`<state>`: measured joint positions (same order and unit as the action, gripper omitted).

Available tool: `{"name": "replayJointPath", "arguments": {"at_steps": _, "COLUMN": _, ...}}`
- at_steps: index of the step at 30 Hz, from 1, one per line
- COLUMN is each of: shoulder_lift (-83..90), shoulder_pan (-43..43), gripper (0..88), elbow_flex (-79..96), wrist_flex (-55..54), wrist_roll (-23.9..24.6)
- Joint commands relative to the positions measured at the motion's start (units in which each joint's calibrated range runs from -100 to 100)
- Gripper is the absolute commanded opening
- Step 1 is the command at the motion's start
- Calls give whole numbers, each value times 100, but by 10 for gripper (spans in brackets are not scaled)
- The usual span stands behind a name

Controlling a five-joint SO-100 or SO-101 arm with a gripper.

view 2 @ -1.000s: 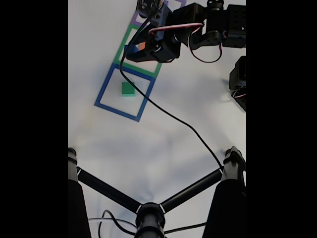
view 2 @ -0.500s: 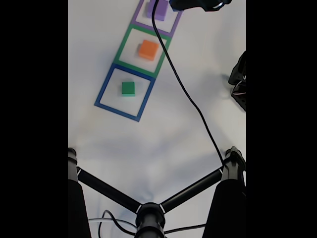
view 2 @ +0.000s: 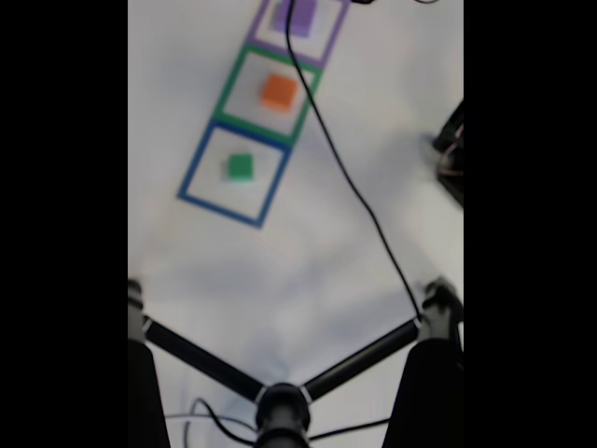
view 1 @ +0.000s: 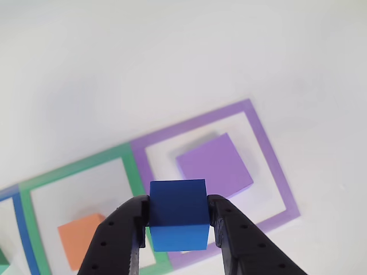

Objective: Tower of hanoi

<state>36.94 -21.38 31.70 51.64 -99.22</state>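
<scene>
In the other view my gripper (view 1: 179, 226) is shut on the blue cube (view 1: 178, 215), held above the table near the border between the green and purple tape squares. Beyond the cube, the purple slab (view 1: 214, 166) lies flat inside the purple outline. The orange block (view 1: 81, 240) rests inside the green outline at lower left. In the fixed view the green block (view 2: 240, 166) sits in the blue outline, the orange block (view 2: 278, 91) in the green outline, and the purple slab (view 2: 297, 16) at the top edge.
A black cable (view 2: 350, 187) trails across the white table in the fixed view. A black tripod (view 2: 283, 397) spreads across the bottom, and part of the arm base (view 2: 453, 149) stands at the right edge.
The arm has lifted off the green outline and swung up out of the fixed view, uncovering the orange block. The picture has become blurred.
</scene>
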Motion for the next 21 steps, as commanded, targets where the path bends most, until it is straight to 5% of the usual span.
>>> {"name": "replayJointPath", "arguments": {"at_steps": 1, "shoulder_lift": 264, "shoulder_pan": -184, "gripper": 21, "elbow_flex": 1296, "wrist_flex": -1987, "wrist_roll": -78}}
{"name": "replayJointPath", "arguments": {"at_steps": 13, "shoulder_lift": -970, "shoulder_pan": -588, "gripper": 23, "elbow_flex": 3559, "wrist_flex": -6083, "wrist_roll": -78}}
{"name": "replayJointPath", "arguments": {"at_steps": 21, "shoulder_lift": -2508, "shoulder_pan": -718, "gripper": 25, "elbow_flex": 3277, "wrist_flex": -7645, "wrist_roll": -78}}
